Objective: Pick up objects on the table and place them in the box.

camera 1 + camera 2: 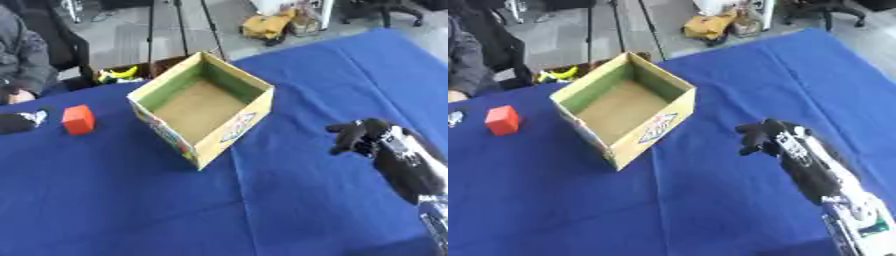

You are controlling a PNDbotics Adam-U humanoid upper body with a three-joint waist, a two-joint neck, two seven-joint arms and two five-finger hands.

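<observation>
Open cardboard box point(202, 107) near the middle of the blue tabletop point(122, 200), turned corner-on, green along the inner walls, brown bare floor inside, printed label on the outer face toward five o'clock. Orange-red block point(78, 119) at nine o'clock from the box, apart from it, resting on the cloth. Just beyond the block at nine o'clock, a small black-and-white thing point(22, 121) at the picture's edge, too unclear to name. Right hand point(761, 137) at four o'clock from the box, well apart, fingers open, holding nothing, black forearm running off toward the lower right corner. Left hand unseen. Past the tabletop at twelve o'clock, grey floor with a yellow bundle point(267, 25).
</observation>
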